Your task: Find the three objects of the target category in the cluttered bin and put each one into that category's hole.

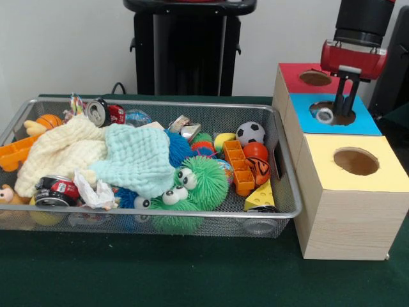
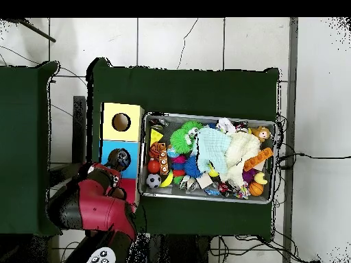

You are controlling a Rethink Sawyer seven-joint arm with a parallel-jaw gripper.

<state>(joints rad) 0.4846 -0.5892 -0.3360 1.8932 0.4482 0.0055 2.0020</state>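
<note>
Front view showed a small clear, round-mouthed container [image 1: 324,115], glassy-looking, lying tilted at the rim of the hole in the blue-topped box [image 1: 358,125] at right of frame; its open mouth faced the camera, long axis running back into the hole. It sat just left of the gripper [image 1: 345,105], whose dark fingers reached down into the same hole; whether they gripped or had let go, I could not tell. Left of the boxes, the wire mesh bin [image 1: 284,166] held a fuzzy green toy [image 1: 203,179], soft quilted cloths [image 1: 137,157] and a soccer ball [image 1: 250,133].
</note>
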